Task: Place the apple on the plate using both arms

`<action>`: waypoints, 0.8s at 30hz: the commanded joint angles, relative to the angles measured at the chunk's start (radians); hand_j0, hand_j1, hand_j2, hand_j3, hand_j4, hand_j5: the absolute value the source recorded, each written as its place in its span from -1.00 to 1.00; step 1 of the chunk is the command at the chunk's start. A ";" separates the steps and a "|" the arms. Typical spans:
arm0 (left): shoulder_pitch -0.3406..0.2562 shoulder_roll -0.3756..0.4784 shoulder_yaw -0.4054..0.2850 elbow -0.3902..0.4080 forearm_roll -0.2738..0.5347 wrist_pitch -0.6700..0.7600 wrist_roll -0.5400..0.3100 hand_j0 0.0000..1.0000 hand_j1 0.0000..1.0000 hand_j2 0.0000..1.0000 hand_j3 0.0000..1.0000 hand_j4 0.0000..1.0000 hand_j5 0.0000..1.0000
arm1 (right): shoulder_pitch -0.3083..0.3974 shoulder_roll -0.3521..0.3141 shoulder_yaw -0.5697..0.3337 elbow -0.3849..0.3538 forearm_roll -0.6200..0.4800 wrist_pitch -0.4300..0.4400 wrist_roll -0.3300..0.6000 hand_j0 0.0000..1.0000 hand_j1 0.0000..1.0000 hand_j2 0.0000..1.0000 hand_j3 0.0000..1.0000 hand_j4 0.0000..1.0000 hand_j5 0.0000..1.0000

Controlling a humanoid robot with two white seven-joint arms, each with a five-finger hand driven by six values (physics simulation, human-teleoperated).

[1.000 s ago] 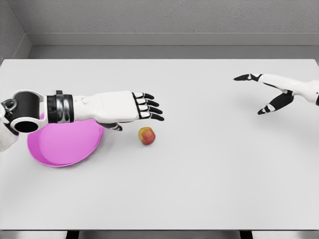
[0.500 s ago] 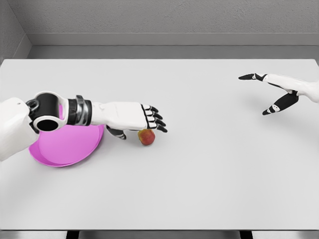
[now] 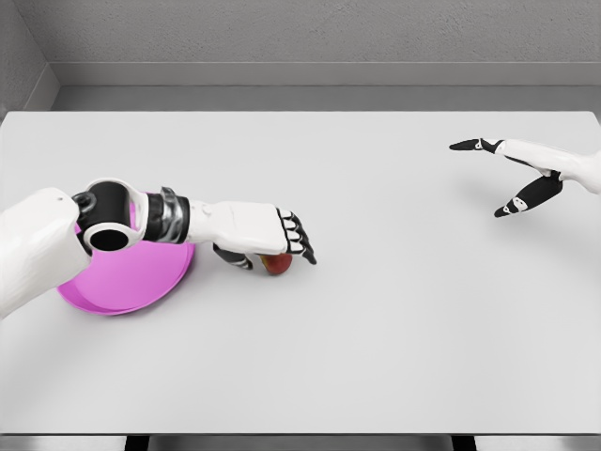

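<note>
About the lower half of the red-yellow apple shows, on the table just right of the pink plate. My left hand lies low over the apple and covers only its upper part. Its palm is on top, its fingers reach down past the apple's right side, and its thumb is at the left. The fingers are still fairly straight, not clamped around the fruit. The left forearm crosses above the plate's far rim. My right hand hovers far away at the right edge, fingers spread and holding nothing.
The white table stretches wide around the objects. A grey wall runs along its far edge.
My left hand has dropped and slid right onto the apple, which was in full view a second ago. The right hand drew back slightly toward the right edge, then held still.
</note>
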 commanded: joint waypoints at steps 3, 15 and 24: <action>0.000 -0.002 -0.003 0.007 0.004 0.002 0.000 0.74 0.74 0.74 0.74 0.74 0.74 | 0.000 -0.001 -0.001 0.001 -0.008 0.003 0.000 1.00 1.00 1.00 1.00 1.00 1.00; 0.000 -0.003 -0.003 0.007 -0.016 0.002 -0.001 0.65 0.65 0.65 0.65 0.65 0.65 | 0.003 -0.002 -0.001 0.001 -0.008 0.003 0.000 1.00 1.00 1.00 1.00 1.00 1.00; 0.000 -0.025 -0.003 0.024 -0.033 0.002 -0.009 0.65 0.65 0.65 0.65 0.65 0.65 | 0.003 -0.004 -0.001 -0.001 -0.008 0.003 0.000 1.00 1.00 1.00 1.00 1.00 1.00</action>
